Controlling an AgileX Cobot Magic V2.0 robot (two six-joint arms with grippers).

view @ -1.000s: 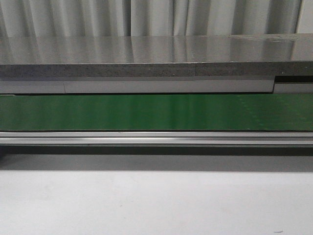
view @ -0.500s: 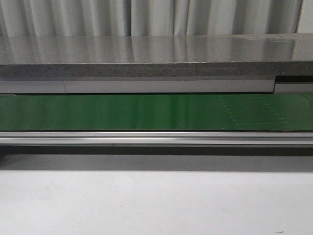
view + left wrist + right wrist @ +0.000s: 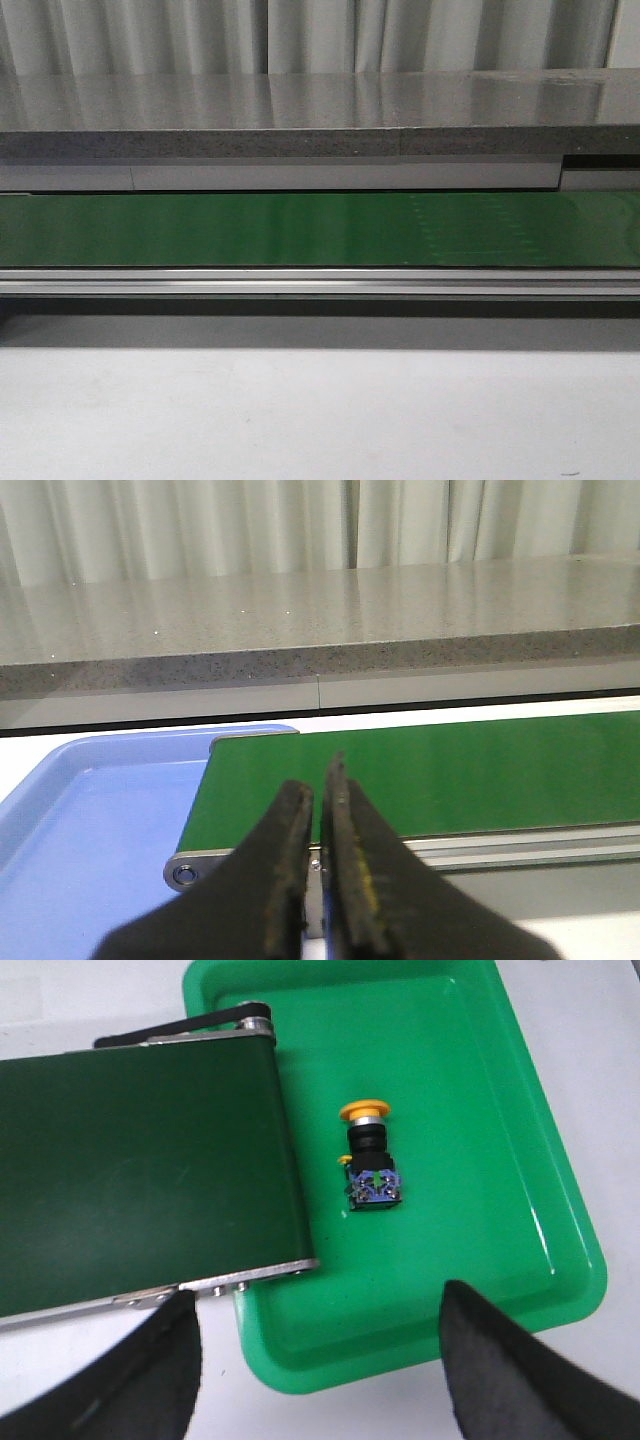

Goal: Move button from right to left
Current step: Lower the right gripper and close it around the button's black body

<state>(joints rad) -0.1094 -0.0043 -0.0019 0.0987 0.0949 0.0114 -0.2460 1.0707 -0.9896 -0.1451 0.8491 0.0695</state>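
The button is seen lying on its side in the green tray, beside the belt. The right gripper is spread wide, empty, above it. The left gripper is nearly closed, seemingly empty. Rigid and probably light; the boxy black block is best pinched, the rounded cap being slippery.

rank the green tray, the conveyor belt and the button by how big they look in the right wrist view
1. green tray, close to the belt in apparent size, so their order is unsure
2. conveyor belt, cut off by the frame edge
3. button, clearly smallest
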